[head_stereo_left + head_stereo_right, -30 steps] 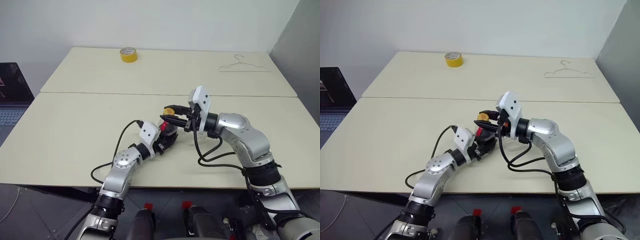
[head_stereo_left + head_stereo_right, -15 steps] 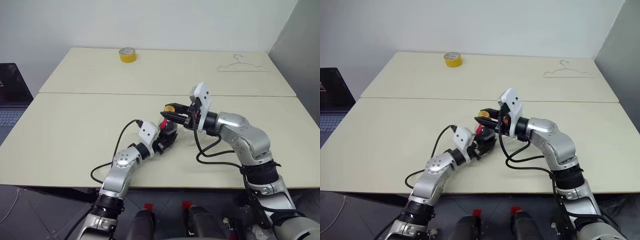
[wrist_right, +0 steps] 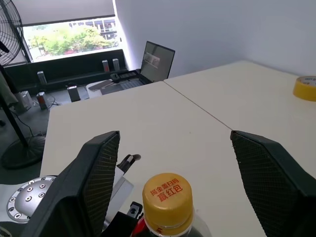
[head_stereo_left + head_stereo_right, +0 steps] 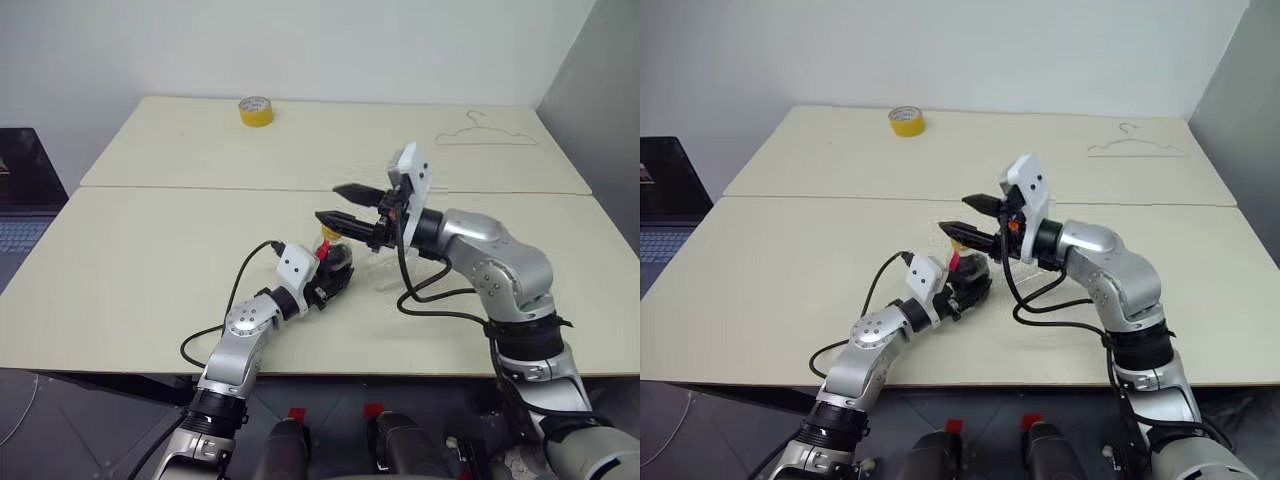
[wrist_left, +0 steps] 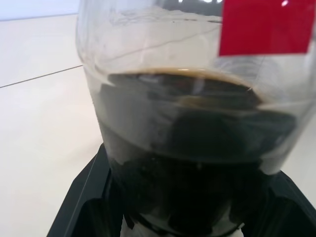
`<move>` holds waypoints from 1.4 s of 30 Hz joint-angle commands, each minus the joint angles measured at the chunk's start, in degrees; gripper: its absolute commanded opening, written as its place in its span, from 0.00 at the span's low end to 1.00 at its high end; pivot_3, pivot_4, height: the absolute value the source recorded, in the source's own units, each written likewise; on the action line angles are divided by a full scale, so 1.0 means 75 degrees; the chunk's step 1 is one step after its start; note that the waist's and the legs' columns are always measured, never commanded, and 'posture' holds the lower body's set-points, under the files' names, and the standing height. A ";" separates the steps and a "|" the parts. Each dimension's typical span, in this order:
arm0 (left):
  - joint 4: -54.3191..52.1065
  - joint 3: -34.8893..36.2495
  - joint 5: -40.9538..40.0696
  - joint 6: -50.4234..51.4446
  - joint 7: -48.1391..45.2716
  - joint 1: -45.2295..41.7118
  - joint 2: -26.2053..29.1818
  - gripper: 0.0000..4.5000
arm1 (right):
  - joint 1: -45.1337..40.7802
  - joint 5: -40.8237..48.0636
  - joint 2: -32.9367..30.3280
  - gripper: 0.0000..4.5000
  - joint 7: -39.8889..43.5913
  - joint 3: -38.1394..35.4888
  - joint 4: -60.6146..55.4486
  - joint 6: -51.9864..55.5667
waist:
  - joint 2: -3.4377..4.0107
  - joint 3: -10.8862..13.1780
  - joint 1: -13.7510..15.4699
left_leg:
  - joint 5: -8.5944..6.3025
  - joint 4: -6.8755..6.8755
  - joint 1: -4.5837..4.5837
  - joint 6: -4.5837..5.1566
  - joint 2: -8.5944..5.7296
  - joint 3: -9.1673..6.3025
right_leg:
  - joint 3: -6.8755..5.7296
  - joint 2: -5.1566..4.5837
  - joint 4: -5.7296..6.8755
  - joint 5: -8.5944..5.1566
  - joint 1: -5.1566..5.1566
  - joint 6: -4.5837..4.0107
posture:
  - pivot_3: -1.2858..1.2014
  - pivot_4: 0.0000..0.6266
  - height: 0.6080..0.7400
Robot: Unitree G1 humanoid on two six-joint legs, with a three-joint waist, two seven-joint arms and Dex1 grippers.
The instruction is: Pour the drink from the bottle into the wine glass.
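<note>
Office-like test room, plain and sparse.
Shown by pale worktables [image 4: 150, 260], bare white wall [image 4: 300, 45], open laptop [image 3: 155, 61], standing fan [image 3: 12, 74] beyond the fingers [image 3: 96, 173].

Open desk all round the two hands, save for the wine glass close by; clutter far off.
Right hand [image 4: 342, 205] hangs spread-fingered just above the capped bottle [image 4: 333, 254], which the left hand [image 4: 335, 283] clamps, blocking the way down. Beyond it, bare desk [image 4: 150, 250]; tape roll [image 4: 255, 110] and hanger [image 4: 485, 133] lie well apart, far edge.
</note>
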 commanded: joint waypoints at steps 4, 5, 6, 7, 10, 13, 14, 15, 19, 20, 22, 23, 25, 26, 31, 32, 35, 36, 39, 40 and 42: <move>0.0742 -0.0149 0.0233 0.0440 0.0013 0.0333 0.0142 0.58 | -0.0248 -0.0145 -0.0213 0.81 0.0289 0.0136 -0.0069 -0.0423 | 0.0003 -0.0002 0.0000 | 0.0000 0.0000 0.0001 0.0000 -0.0001 -0.0001 | -0.0001 0.0000 0.0003 0.0002 0.0000 0.0003 | 0.52 0.24 1.00; 0.0740 -0.0146 0.0233 0.0442 0.0016 0.0334 0.0142 0.58 | -0.0282 -0.0176 -0.0204 0.81 0.0273 0.0170 -0.0066 -0.0440 | 0.0003 -0.0002 0.0000 | 0.0000 0.0000 0.0001 0.0000 -0.0001 -0.0002 | -0.0002 0.0000 0.0003 0.0002 0.0000 0.0004 | 0.52 0.24 1.00; 0.0739 -0.0144 0.0236 0.0442 0.0021 0.0336 0.0143 0.58 | -0.0331 -0.0152 -0.0146 0.81 0.0209 0.0176 -0.0066 -0.0394 | 0.0003 -0.0002 0.0000 | 0.0000 -0.0001 0.0000 0.0000 -0.0001 -0.0002 | -0.0002 0.0000 0.0004 0.0003 0.0000 0.0005 | 0.52 0.24 1.00; 0.0733 -0.0144 0.0238 0.0442 0.0026 0.0343 0.0143 0.58 | -0.0370 -0.0050 -0.0059 0.81 0.0126 0.0151 -0.0076 -0.0239 | 0.0003 -0.0002 0.0001 | 0.0000 -0.0001 0.0000 0.0000 -0.0001 -0.0001 | -0.0001 0.0000 0.0004 0.0004 0.0000 0.0006 | 0.52 0.24 1.00; 0.0725 -0.0138 0.0240 0.0440 0.0040 0.0356 0.0140 0.58 | -0.0426 -0.0053 0.0067 0.89 0.0008 0.0273 -0.0158 -0.0085 | 0.0002 -0.0003 0.0002 | 0.0000 0.0000 0.0000 0.0000 -0.0001 -0.0002 | -0.0002 0.0000 0.0005 0.0005 -0.0001 0.0008 | 0.52 0.24 1.00; 0.0722 -0.0136 0.0241 0.0434 0.0058 0.0365 0.0131 0.58 | -0.0452 -0.0040 0.0154 1.00 -0.0065 0.0314 -0.0196 0.0036 | 0.0002 -0.0004 0.0002 | 0.0000 0.0000 -0.0001 0.0000 0.0001 -0.0002 | 0.0000 0.0000 0.0005 0.0005 -0.0001 0.0007 | 0.52 0.24 1.00; 0.0722 -0.0135 0.0241 0.0433 0.0065 0.0368 0.0127 0.58 | -0.0462 -0.0039 0.0179 1.00 -0.0091 0.0320 -0.0202 0.0066 | 0.0002 -0.0004 0.0002 | 0.0000 0.0000 0.0000 0.0000 0.0002 -0.0001 | 0.0000 0.0000 0.0005 0.0005 -0.0001 0.0007 | 0.52 0.24 1.00; 0.0722 -0.0134 0.0242 0.0432 0.0070 0.0369 0.0124 0.58 | -0.0468 -0.0044 0.0195 1.00 -0.0105 0.0322 -0.0208 0.0085 | 0.0003 -0.0004 0.0002 | 0.0000 0.0000 -0.0001 0.0000 0.0002 -0.0002 | 0.0000 0.0000 0.0005 0.0005 -0.0001 0.0008 | 0.52 0.24 1.00; 0.0717 -0.0146 0.0254 0.0419 0.0095 0.0391 0.0113 0.58 | -0.0515 -0.0438 0.0222 1.00 -0.0281 0.0589 -0.0114 -0.0043 | 0.0005 -0.0005 0.0001 | 0.0000 0.0000 0.0000 0.0000 0.0003 -0.0001 | -0.0001 0.0000 0.0006 0.0005 -0.0001 0.0007 | 0.52 0.24 1.00; 0.0719 -0.0153 0.0260 0.0414 0.0098 0.0392 0.0116 0.58 | -0.0532 -0.0586 0.0227 1.00 -0.0385 0.0672 -0.0035 -0.0051 | 0.0005 -0.0006 0.0001 | 0.0000 0.0000 0.0001 0.0000 0.0003 -0.0001 | -0.0001 0.0000 0.0006 0.0005 -0.0001 0.0006 | 0.52 0.24 1.00; 0.0728 -0.0165 0.0266 0.0405 0.0108 0.0387 0.0115 0.58 | -0.0534 -0.0794 0.0292 1.00 -0.0552 0.0781 0.0142 -0.0118 | 0.0006 -0.0007 0.0000 | 0.0000 0.0001 0.0001 0.0000 0.0002 -0.0001 | -0.0001 0.0000 0.0007 0.0005 -0.0001 0.0006 | 0.52 0.24 1.00; 0.0734 -0.0170 0.0267 0.0402 0.0113 0.0384 0.0113 0.58 | -0.0526 -0.0895 0.0326 1.00 -0.0600 0.0842 0.0222 -0.0153 | 0.0006 -0.0007 0.0001 | 0.0000 0.0001 0.0002 0.0000 0.0002 -0.0001 | 0.0000 0.0000 0.0007 0.0005 -0.0001 0.0006 | 0.52 0.24 1.00; 0.0738 -0.0175 0.0266 0.0396 0.0118 0.0382 0.0112 0.58 | -0.0535 -0.1036 0.0430 1.00 -0.0752 0.0879 0.0388 -0.0183 | 0.0006 -0.0008 0.0001 | 0.0000 0.0002 0.0002 0.0000 0.0002 0.0000 | -0.0001 0.0000 0.0007 0.0005 -0.0001 0.0006 | 0.52 0.24 1.00; 0.0742 -0.0179 0.0268 0.0391 0.0120 0.0382 0.0109 0.58 | -0.0553 -0.1101 0.0499 1.00 -0.0824 0.0855 0.0508 -0.0219 | 0.0006 -0.0008 0.0001 | 0.0000 0.0002 0.0002 0.0000 0.0003 0.0000 | -0.0001 0.0000 0.0007 0.0005 -0.0001 0.0006 | 0.52 0.24 1.00; 0.0734 -0.0191 0.0275 0.0384 0.0126 0.0399 0.0105 0.58 | -0.0605 -0.1327 0.0644 1.00 -0.0888 0.0786 0.0918 -0.0403 | 0.0006 -0.0009 0.0001 | 0.0000 0.0002 0.0001 0.0000 0.0002 0.0000 | 0.0000 0.0000 0.0007 0.0006 -0.0001 0.0008 | 0.52 0.24 1.00; 0.0729 -0.0193 0.0276 0.0382 0.0124 0.0407 0.0108 0.58 | -0.0617 -0.1346 0.0656 1.00 -0.0886 0.0779 0.0974 -0.0425 | 0.0006 -0.0009 0.0001 | 0.0000 0.0002 0.0001 0.0000 0.0002 0.0000 | 0.0000 0.0000 0.0007 0.0006 -0.0001 0.0008 | 0.52 0.24 1.00; 0.0710 -0.0199 0.0282 0.0380 0.0127 0.0434 0.0114 0.58 | -0.0650 -0.1407 0.0684 1.00 -0.0888 0.0754 0.1115 -0.0500 | 0.0007 -0.0009 0.0001 | 0.0000 0.0002 0.0001 0.0000 0.0002 -0.0001 | -0.0002 0.0000 0.0008 0.0006 -0.0001 0.0007 | 0.52 0.24 1.00; 0.0704 -0.0201 0.0285 0.0381 0.0131 0.0441 0.0115 0.58 | -0.0655 -0.1421 0.0693 1.00 -0.0886 0.0737 0.1150 -0.0521 | 0.0008 -0.0010 0.0001 | 0.0000 0.0002 0.0001 0.0000 0.0001 -0.0001 | -0.0002 0.0001 0.0009 0.0006 -0.0001 0.0008 | 0.52 0.24 1.00; 0.0693 -0.0202 0.0290 0.0388 0.0139 0.0452 0.0121 0.58 | -0.0651 -0.1453 0.0682 1.00 -0.0854 0.0668 0.1219 -0.0560 | 0.0007 -0.0011 0.0001 | 0.0000 0.0002 0.0001 0.0000 0.0001 -0.0001 | -0.0001 0.0001 0.0009 0.0006 -0.0001 0.0009 | 0.52 0.24 1.00; 0.0691 -0.0203 0.0292 0.0389 0.0140 0.0454 0.0124 0.58 | -0.0645 -0.1457 0.0665 1.00 -0.0838 0.0640 0.1229 -0.0568 | 0.0008 -0.0011 0.0001 | 0.0000 0.0002 0.0001 0.0000 0.0000 0.0000 | -0.0001 0.0001 0.0009 0.0007 -0.0001 0.0009 | 0.52 0.24 1.00; 0.0693 -0.0208 0.0301 0.0387 0.0139 0.0455 0.0131 0.58 | -0.0624 -0.1427 0.0615 1.00 -0.0786 0.0560 0.1216 -0.0553 | 0.0007 -0.0012 0.0001 | 0.0000 0.0002 0.0001 0.0000 0.0001 0.0000 | -0.0001 0.0001 0.0009 0.0006 -0.0001 0.0008 | 0.52 0.24 1.00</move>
